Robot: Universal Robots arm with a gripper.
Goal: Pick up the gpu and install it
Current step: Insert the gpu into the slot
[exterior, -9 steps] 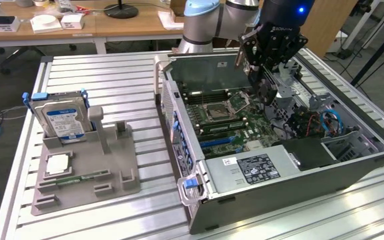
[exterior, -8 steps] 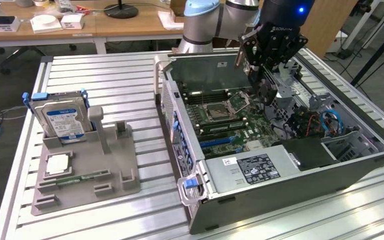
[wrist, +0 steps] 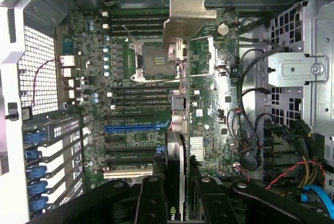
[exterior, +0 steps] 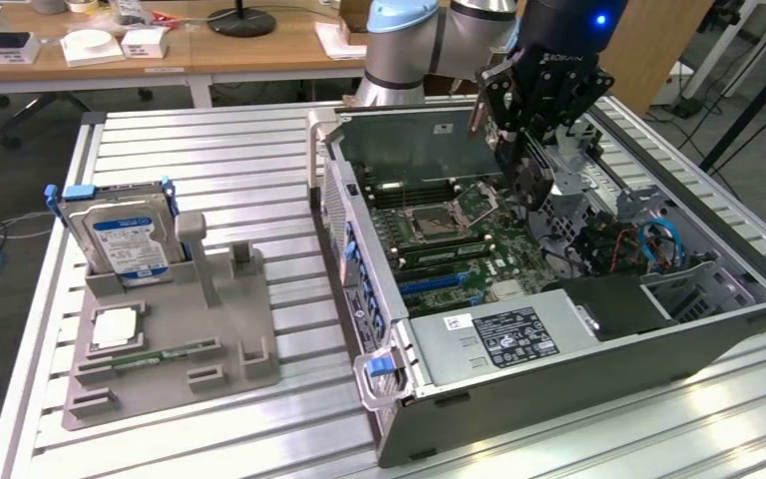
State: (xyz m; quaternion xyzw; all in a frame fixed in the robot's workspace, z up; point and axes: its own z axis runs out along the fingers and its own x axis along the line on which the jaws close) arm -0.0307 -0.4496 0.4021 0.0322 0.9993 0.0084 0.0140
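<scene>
My gripper hangs over the open computer case, shut on the gpu, which points down toward the motherboard. In the wrist view the gpu runs edge-on away from the gripper, between two black fingers. Its silver end bracket sits at the far end, over the processor socket. The card is above the board and touches no slot. A blue expansion slot lies beside the card's line; the same blue slot appears in the exterior view.
A grey holder on the slatted table at the exterior view's left carries a hard drive, a processor chip and a memory stick. Inside the case, a drive cage and cable bundles crowd one side.
</scene>
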